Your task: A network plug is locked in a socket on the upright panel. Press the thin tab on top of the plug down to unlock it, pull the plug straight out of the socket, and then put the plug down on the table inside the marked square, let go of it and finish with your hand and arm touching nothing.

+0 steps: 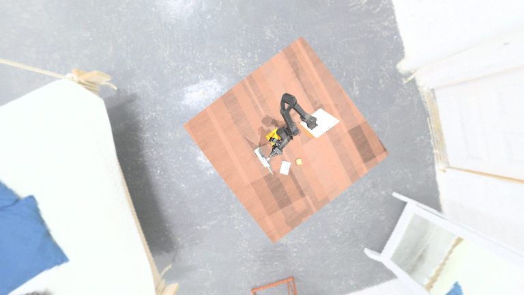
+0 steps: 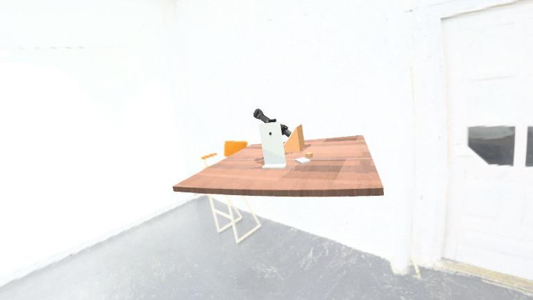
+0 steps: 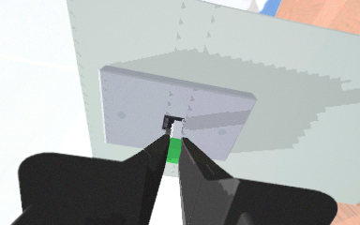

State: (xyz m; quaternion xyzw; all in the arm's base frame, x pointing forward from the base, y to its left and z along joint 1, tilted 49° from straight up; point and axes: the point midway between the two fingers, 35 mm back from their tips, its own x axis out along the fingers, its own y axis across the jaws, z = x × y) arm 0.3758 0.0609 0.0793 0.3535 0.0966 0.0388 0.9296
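White walls, a pale door and a grey speckled floor surround your wooden table (image 2: 334, 171), whose plank top shows darker patches. Your upright panel (image 2: 271, 143) stands near the middle of the table, toward its left edge as the exterior view shows it, with a raised socket plate (image 3: 141, 112) facing the arm (image 1: 293, 112). You have the jaws clamped on the plug (image 3: 174, 149), its green body pinched between the two black fingers right at the socket (image 3: 170, 122) mouth; the plug looks to be seated there or only barely drawn back, so I judge the pull-out is the step in hand. Gripping it at the panel face keeps your pull in line with the socket. Whether the tab is pressed, you cannot tell from here. Your marked square (image 1: 284, 167) lies on the table just beside the panel's foot, with a small orange block (image 1: 298, 162) near it and an orange wedge (image 2: 295, 139) behind
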